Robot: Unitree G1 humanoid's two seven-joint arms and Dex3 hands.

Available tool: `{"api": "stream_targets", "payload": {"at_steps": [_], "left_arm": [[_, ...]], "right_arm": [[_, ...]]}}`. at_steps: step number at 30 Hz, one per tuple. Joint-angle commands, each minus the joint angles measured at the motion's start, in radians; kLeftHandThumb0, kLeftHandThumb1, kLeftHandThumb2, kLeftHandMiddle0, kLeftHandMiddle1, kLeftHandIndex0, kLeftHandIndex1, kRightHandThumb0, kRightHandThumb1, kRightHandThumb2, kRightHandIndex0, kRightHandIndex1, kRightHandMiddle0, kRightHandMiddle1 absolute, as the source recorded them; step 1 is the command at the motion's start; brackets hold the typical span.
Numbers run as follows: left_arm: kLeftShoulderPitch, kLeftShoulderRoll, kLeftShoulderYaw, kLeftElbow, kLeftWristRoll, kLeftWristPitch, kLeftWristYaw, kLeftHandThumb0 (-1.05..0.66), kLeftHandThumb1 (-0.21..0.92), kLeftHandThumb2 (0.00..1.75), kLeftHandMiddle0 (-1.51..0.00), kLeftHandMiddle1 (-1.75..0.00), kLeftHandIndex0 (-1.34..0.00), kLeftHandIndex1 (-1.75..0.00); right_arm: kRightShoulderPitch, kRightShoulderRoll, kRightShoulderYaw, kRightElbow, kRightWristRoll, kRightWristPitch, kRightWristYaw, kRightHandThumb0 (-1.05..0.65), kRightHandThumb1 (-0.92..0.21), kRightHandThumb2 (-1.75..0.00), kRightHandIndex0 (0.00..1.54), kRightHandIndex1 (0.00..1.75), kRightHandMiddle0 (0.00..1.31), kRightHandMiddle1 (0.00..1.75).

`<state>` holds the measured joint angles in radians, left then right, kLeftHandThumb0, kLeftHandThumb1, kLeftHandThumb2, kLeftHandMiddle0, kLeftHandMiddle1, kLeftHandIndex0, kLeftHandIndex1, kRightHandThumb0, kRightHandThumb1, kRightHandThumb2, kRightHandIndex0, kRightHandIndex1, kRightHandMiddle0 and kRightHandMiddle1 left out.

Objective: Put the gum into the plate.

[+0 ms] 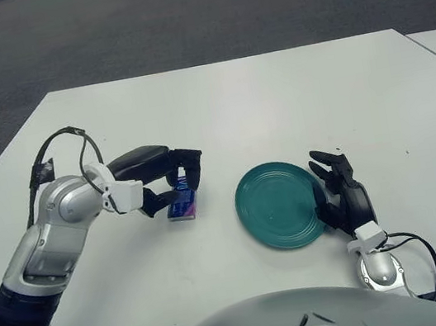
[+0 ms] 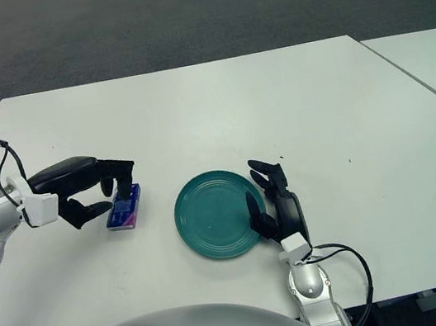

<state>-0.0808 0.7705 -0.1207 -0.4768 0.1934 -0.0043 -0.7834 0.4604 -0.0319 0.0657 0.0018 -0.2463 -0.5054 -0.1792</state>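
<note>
The gum (image 1: 182,202), a small blue packet, lay on the table beneath the fingers and thumb of the left robot hand (image 1: 170,186), to the left of the green plate (image 1: 282,204) and apart from it. The fingers curled over its top edge while the thumb hung above it, and the left robot hand was not clamped on the packet. Its lower edge touched the white surface (image 1: 234,110). The packet looked light and fairly stiff, probably with a smooth wrapper that might slip under a loose pinch; holding it across its two broad faces seemed the safest place. The right robot hand (image 1: 342,192) showed idle just beside the plate's right rim, fingers loosely spread and holding nothing. The gum was not yet in the plate.
</note>
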Motion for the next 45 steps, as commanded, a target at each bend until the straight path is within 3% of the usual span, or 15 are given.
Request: {"api": "stream_targets", "payload": {"at_steps": [1,2,4,5,7,11,13,17,26,32,38,45], "left_arm": [[-0.001,-0.014,0.014,0.013,0.017,-0.037,0.043,-0.01,0.48,0.98,-0.49,-1.60,-0.54,-1.49],[0.005,-0.018,0.019,0.024,0.019,-0.056,0.057,-0.01,0.49,0.97,-0.49,-1.60,-0.53,-1.49],[0.010,-0.025,0.024,0.032,0.022,-0.072,0.073,-0.23,0.66,0.73,-0.39,-1.58,-0.48,-1.52],[0.010,-0.027,0.024,0.033,0.024,-0.075,0.078,-0.44,0.71,0.62,-0.35,-1.56,-0.39,-1.47],[0.013,-0.034,0.027,0.040,0.027,-0.087,0.094,-0.65,0.78,0.48,-0.28,-1.47,-0.29,-1.40],[0.014,-0.060,0.026,0.074,0.049,-0.132,0.147,-0.84,0.88,0.29,-0.19,-1.25,-0.14,-1.30],[0.011,-0.077,0.022,0.099,0.067,-0.154,0.180,-0.91,0.91,0.23,-0.15,-1.06,-0.06,-1.23],[0.006,-0.135,-0.014,0.305,0.166,-0.265,0.335,-0.96,0.92,0.15,-0.11,-0.81,-0.01,-1.07],[0.029,-0.177,-0.025,0.271,0.317,-0.148,0.399,-1.04,0.92,0.24,-0.07,-0.42,0.00,-0.70],[0.029,-0.162,-0.067,0.298,0.401,-0.168,0.405,-1.05,0.92,0.36,-0.02,-0.09,0.00,-0.33],[0.012,-0.126,-0.109,0.388,0.441,-0.246,0.402,-1.05,0.92,0.39,0.00,-0.01,0.00,-0.08],[-0.015,-0.096,-0.133,0.408,0.418,-0.276,0.327,-1.05,0.92,0.29,0.00,0.00,0.00,-0.01]], "right_arm": [[0.052,-0.073,-0.043,0.155,-0.028,0.036,0.003,-0.86,-0.92,-0.75,0.49,0.04,0.00,0.93],[0.052,-0.073,-0.043,0.154,-0.026,0.039,0.005,-0.86,-0.92,-0.75,0.49,0.04,0.00,0.93],[0.052,-0.074,-0.042,0.152,-0.025,0.043,0.008,-0.87,-0.92,-0.75,0.49,0.03,0.00,0.92],[0.053,-0.074,-0.042,0.151,-0.025,0.044,0.008,-0.87,-0.92,-0.75,0.48,0.03,0.00,0.92],[0.054,-0.073,-0.042,0.149,-0.025,0.046,0.008,-0.86,-0.92,-0.75,0.48,0.03,0.00,0.92],[0.053,-0.074,-0.043,0.148,-0.024,0.049,0.009,-0.86,-0.92,-0.75,0.48,0.03,0.00,0.92],[0.053,-0.075,-0.043,0.148,-0.024,0.050,0.009,-0.86,-0.92,-0.75,0.49,0.03,0.00,0.92],[0.053,-0.076,-0.044,0.149,-0.024,0.050,0.010,-0.86,-0.92,-0.75,0.49,0.03,0.00,0.92],[0.055,-0.077,-0.042,0.145,-0.030,0.049,0.008,-0.84,-0.92,-0.75,0.50,0.04,0.00,0.92],[0.053,-0.078,-0.042,0.149,-0.032,0.041,0.004,-0.84,-0.92,-0.75,0.50,0.04,0.00,0.94],[0.055,-0.077,-0.040,0.148,-0.034,0.035,0.004,-0.84,-0.92,-0.75,0.49,0.03,0.00,0.93],[0.058,-0.076,-0.039,0.141,-0.034,0.036,0.004,-0.84,-0.92,-0.75,0.49,0.03,0.00,0.93]]}}
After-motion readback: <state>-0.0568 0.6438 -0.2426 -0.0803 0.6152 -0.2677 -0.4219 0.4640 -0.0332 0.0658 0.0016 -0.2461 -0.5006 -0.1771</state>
